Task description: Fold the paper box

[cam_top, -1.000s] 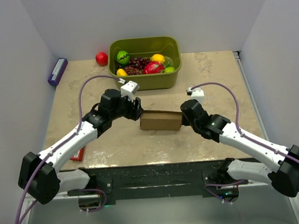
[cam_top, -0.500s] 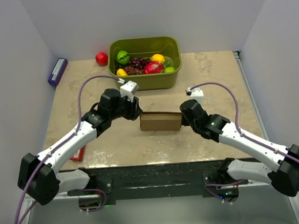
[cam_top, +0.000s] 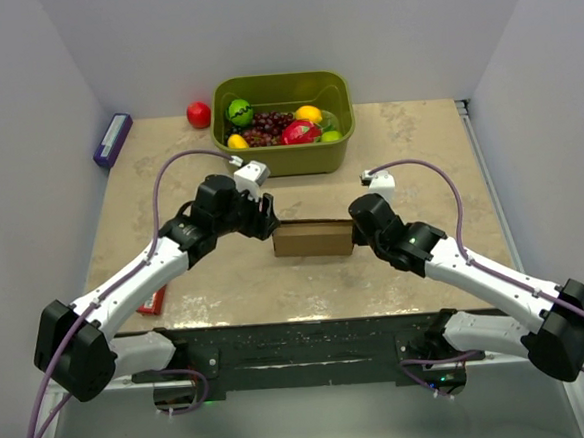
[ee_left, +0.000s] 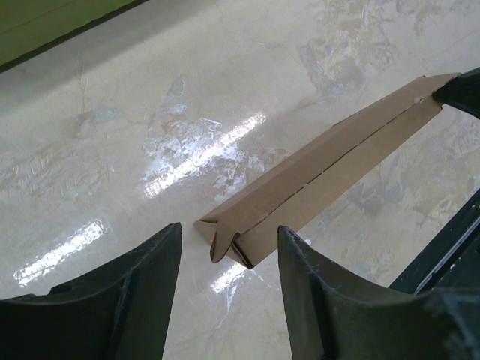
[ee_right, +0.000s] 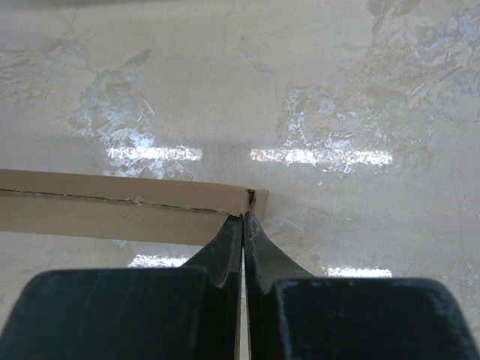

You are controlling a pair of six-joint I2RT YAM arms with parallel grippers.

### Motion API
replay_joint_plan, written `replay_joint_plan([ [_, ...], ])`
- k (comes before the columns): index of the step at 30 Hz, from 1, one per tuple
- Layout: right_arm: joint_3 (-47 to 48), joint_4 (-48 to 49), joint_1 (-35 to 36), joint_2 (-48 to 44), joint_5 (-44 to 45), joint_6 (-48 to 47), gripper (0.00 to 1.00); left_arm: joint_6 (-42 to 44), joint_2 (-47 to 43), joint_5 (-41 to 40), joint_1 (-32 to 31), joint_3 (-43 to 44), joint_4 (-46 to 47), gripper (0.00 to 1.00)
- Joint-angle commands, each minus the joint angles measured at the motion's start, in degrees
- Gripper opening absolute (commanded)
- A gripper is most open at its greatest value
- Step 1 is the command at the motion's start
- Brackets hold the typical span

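Observation:
The paper box [cam_top: 312,239] is a folded-up brown cardboard box lying lengthwise at the table's middle. My left gripper [cam_top: 268,221] is open at the box's left end. In the left wrist view its fingers [ee_left: 139,292] stand either side of that folded end [ee_left: 247,240] without touching it. My right gripper [cam_top: 356,232] is at the box's right end. In the right wrist view the gripper [ee_right: 244,219] is shut, with a thin cardboard edge pinched between the fingers at the corner of the box [ee_right: 127,206].
An olive-green tub [cam_top: 286,157] of fruit stands at the back, with its corner in the left wrist view [ee_left: 45,30]. A red ball [cam_top: 199,114] and a purple box [cam_top: 112,139] lie at the back left. A slim red pack [cam_top: 151,302] lies under my left arm.
My right gripper has pushed slightly left with the box's right end. My left gripper has shifted a little and stays open.

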Motion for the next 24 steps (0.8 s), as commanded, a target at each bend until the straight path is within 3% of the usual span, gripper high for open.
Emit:
replay_joint_plan([
  [1, 1.6, -0.8, 0.3, 0.5, 2.0, 0.5, 0.00, 0.1, -2.6, 0.7, -0.3, 1.4, 0.3, 0.60],
  [3, 1.5, -0.7, 0.5, 0.5, 2.0, 0.5, 0.00, 0.1, -2.6, 0.7, -0.3, 0.8, 0.5, 0.60],
  [10, 1.5, -0.8, 0.7, 0.5, 2.0, 0.6, 0.00, -0.2, -1.4, 0.4, -0.3, 0.8, -0.3, 0.40],
  [24, 1.4, -0.4, 1.2, 0.5, 2.2, 0.8, 0.00, -0.2, 0.9, -0.5, -1.2, 1.4, -2.6, 0.39],
])
